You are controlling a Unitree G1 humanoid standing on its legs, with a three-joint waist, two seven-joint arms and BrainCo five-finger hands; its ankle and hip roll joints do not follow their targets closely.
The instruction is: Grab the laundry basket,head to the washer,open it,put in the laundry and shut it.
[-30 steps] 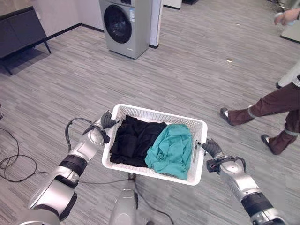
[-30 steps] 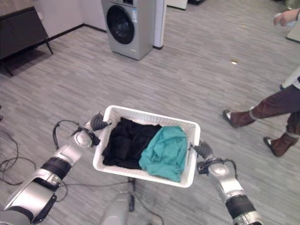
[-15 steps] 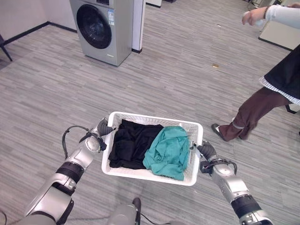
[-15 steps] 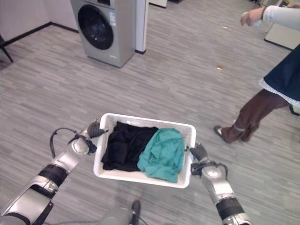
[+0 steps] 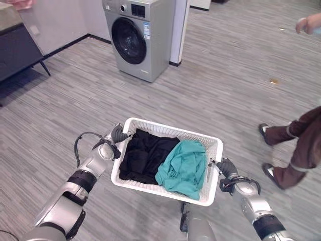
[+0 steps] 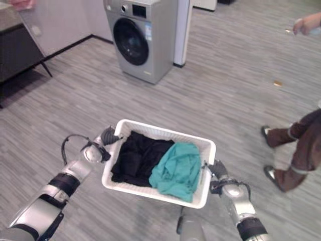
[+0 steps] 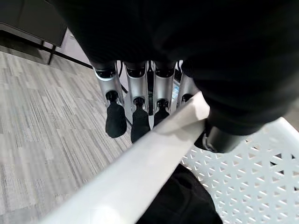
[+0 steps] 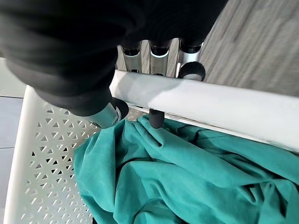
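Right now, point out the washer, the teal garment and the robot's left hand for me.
washer (image 5: 131,40), left eye view, on the dark round door.
teal garment (image 5: 183,168), left eye view, middle of the crumpled cloth.
left hand (image 5: 118,134), left eye view, dark cover at the basket's rim.

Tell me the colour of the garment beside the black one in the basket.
Teal green garment; clearest in the right wrist view.
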